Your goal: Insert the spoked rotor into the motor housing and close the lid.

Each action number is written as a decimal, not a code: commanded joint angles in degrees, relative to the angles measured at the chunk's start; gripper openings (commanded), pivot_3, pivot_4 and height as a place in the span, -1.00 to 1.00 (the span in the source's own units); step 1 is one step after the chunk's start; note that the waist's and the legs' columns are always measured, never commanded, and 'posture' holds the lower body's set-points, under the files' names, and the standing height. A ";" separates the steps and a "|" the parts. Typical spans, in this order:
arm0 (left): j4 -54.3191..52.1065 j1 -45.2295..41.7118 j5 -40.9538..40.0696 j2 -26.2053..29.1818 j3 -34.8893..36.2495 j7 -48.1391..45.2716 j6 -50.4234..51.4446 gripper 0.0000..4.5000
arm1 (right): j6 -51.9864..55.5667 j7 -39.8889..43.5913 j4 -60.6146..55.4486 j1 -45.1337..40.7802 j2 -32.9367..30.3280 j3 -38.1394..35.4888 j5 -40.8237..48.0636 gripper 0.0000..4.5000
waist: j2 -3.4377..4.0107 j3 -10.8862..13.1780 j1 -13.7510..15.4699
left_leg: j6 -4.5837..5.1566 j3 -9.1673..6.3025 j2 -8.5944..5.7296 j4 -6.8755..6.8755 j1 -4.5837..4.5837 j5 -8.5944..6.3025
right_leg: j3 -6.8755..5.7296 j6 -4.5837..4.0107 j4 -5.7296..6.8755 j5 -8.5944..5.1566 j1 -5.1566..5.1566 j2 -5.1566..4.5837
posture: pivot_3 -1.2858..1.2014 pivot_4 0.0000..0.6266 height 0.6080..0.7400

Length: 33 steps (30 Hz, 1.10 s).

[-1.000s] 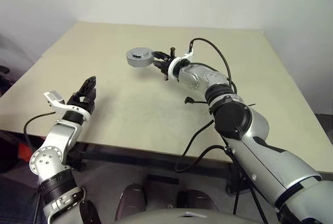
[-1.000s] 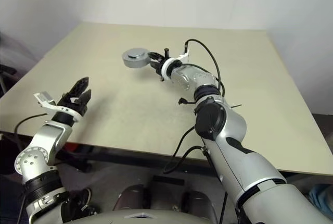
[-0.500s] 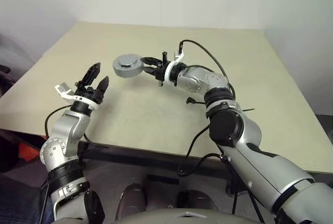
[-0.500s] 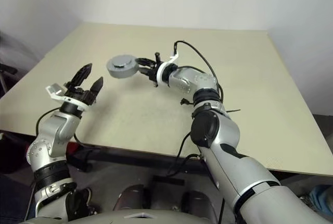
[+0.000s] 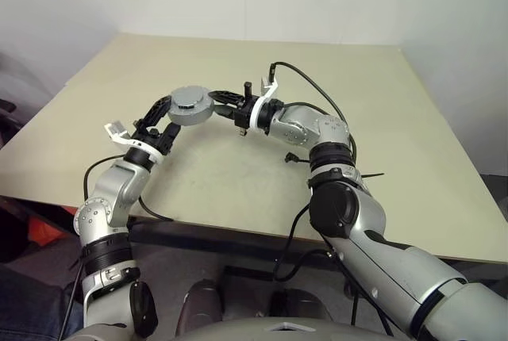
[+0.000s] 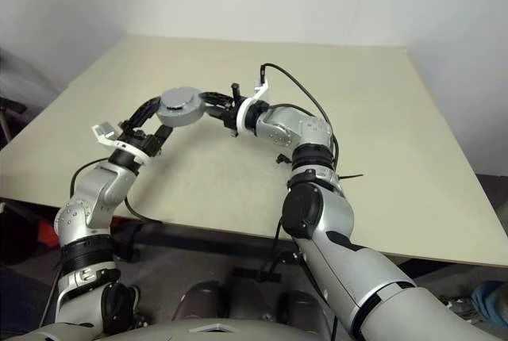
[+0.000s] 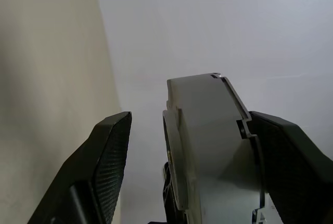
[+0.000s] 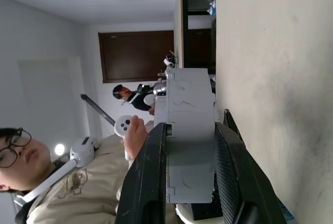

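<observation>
Left eye view showed a broad beige table [image 5: 381, 135] with its whole top bare, the near edge running below both arms and the far edge meeting a white wall [image 5: 238, 0], leaving free room on every side of the arms. Above the left-centre of the table the right gripper [image 5: 213, 101] was clamped on the motor housing [image 5: 189, 105], a round grey cup held in the air off the surface, one black finger on each side of its wall. In the right wrist view the housing [image 8: 188, 130] sat squeezed between the two fingers [image 8: 148, 177], with a person [image 8: 78, 182] holding a controller beyond it. The left gripper [image 5: 163, 115] had its jaws spread wide around the same housing; in the left wrist view one finger [image 7: 112, 151] stood apart from the housing's side [image 7: 213, 146] and the other lay right against its edge.
</observation>
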 commanded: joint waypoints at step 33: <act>1.55 -5.49 2.59 -0.37 -1.56 -5.50 -1.09 -0.01 | -2.13 3.65 -2.35 -0.50 -0.33 3.40 2.70 -0.53 | 0.00 0.00 -0.07 | -0.02 -0.03 -0.02 0.00 0.00 0.01 | 0.01 -0.23 0.00 0.16 0.02 0.00 | 0.03 -1.00 1.00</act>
